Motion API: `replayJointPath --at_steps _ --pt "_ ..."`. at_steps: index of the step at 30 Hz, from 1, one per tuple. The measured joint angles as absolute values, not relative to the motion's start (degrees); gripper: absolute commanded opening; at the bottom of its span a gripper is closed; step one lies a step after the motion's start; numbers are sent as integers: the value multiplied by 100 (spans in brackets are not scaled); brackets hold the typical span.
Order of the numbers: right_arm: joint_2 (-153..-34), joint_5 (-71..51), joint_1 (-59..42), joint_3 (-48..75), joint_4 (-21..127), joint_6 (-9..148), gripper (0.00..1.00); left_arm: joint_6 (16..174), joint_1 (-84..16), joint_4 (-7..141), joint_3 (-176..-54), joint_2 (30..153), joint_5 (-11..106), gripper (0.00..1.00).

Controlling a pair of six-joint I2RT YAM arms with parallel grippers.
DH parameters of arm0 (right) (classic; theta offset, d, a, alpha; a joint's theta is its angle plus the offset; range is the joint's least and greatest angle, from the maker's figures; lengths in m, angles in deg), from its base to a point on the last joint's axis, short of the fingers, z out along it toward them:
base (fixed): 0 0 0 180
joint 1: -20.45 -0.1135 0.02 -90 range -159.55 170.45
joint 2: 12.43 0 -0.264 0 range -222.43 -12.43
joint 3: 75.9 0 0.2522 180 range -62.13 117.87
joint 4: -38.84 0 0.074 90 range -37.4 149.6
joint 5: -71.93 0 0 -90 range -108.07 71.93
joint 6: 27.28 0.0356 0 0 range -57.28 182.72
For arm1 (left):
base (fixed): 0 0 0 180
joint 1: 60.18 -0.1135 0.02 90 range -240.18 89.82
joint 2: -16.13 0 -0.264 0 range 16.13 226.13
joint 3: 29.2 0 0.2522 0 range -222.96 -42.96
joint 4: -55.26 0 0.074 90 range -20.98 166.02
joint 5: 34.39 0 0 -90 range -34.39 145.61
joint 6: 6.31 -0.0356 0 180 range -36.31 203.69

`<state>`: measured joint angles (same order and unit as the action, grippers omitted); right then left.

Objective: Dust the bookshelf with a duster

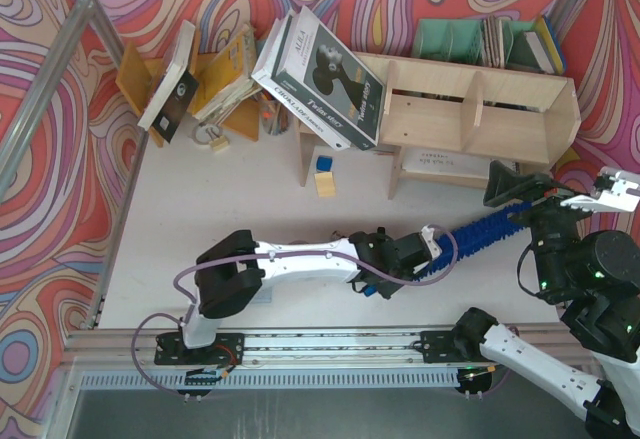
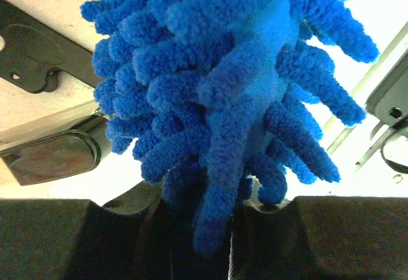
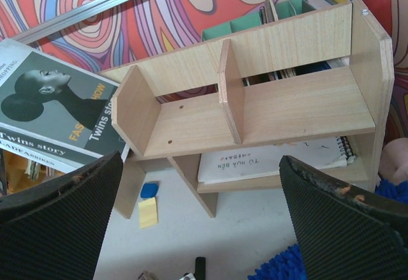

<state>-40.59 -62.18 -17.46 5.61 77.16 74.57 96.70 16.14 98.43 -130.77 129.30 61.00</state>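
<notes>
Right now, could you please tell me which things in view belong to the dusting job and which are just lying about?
Part of the job: the bookshelf, the duster, the left gripper shut on it.
Just lying about: the leaning books, the green file holder, the orange-brown book rack, the small blue block, the small yellow block.

Left tool [image 1: 432, 251] clamped, right tool [image 3: 201, 160] wide open

One overhead, two wrist views.
Top camera looks down on the bench [image 1: 250, 199] from behind the arms; left wrist sits tight against the duster [image 2: 242, 88]; right wrist faces the bookshelf [image 3: 293, 108], shared with the overhead's upper right.
</notes>
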Motion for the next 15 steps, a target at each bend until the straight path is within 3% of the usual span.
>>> replayJointPath --at_steps 15 --pt "-4029 -6238 -1746 524 7720 7473 99 9758 1563 10035 -13088 12908 5851 0"
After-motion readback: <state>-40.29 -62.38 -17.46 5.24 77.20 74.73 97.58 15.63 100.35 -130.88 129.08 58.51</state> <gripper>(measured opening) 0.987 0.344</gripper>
